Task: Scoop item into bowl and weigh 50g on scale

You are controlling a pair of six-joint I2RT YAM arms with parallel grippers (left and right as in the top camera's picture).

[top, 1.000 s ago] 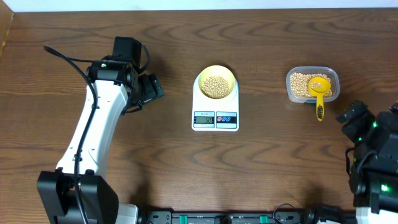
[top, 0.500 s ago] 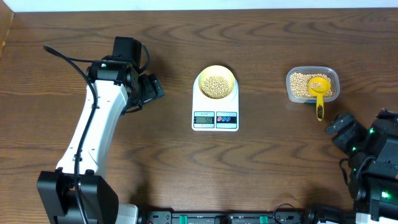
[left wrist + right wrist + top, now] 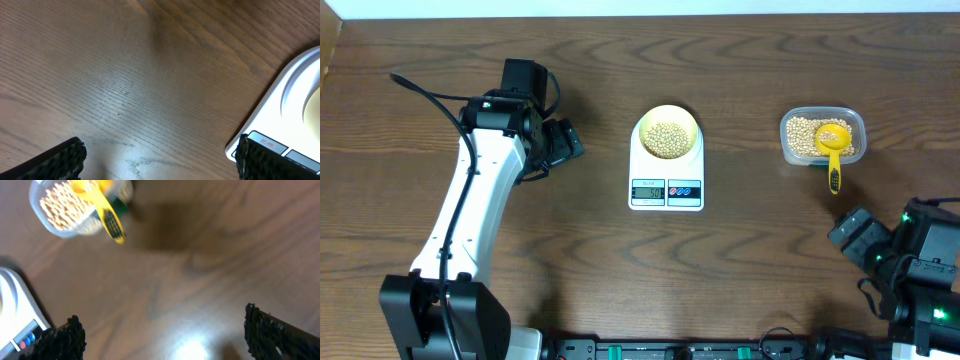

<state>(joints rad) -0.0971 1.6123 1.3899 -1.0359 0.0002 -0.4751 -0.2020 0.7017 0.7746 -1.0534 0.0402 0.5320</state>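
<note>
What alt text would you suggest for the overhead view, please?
A pale yellow bowl of tan beans sits on a white scale mid-table. To its right, a yellow scoop rests in a clear tub of beans; the left end effector and right end effector hang apart, empty.

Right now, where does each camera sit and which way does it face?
Overhead: above the table, looking straight down on scale, bowl of beans, tub, scoop; left arm and right arm show.
Left wrist: on the left arm, facing down at table and the scale's corner; open jaws at bottom.
Right wrist: on the right arm, facing down at tub, scoop, scale corner; open jaws at bottom.
Shared: scale in all three; tub and scoop in overhead and right wrist.
</note>
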